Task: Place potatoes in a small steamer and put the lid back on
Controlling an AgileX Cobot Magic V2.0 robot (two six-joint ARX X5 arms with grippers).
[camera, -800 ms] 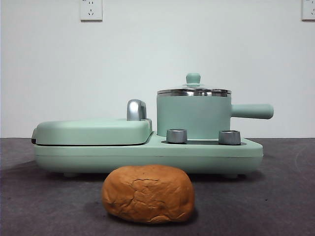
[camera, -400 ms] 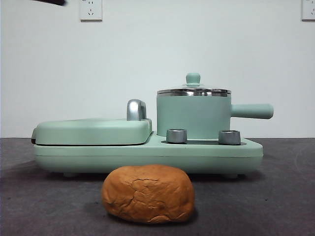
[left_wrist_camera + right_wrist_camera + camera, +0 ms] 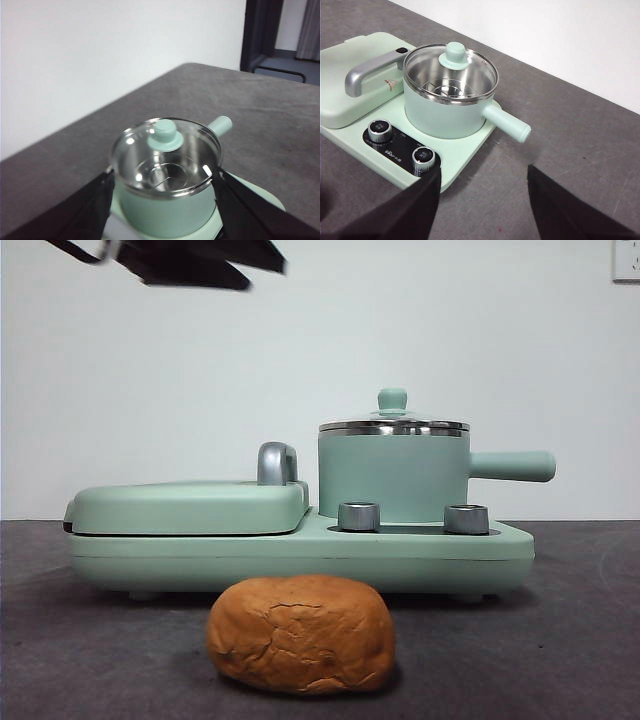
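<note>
Left wrist view: left end effector (image 3: 162,200) spread wide, above lidded small steamer (image 3: 165,210); lid (image 3: 165,155) on

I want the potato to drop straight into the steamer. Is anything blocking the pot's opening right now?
Yes. The glass lid sits on the steamer, covering its opening. The potato lies on the table in front of the appliance. The left gripper, jaws open, is above the pot.

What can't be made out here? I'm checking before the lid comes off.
- The golden-brown crusty oval lump: only the front view shows it; neither wrist view does.
- The dark tool: cut off by the front view's top edge.
- Print on the two black dials: too small to read in the right wrist view.
- The mint-green pot base: cropped in the left wrist view.
</note>
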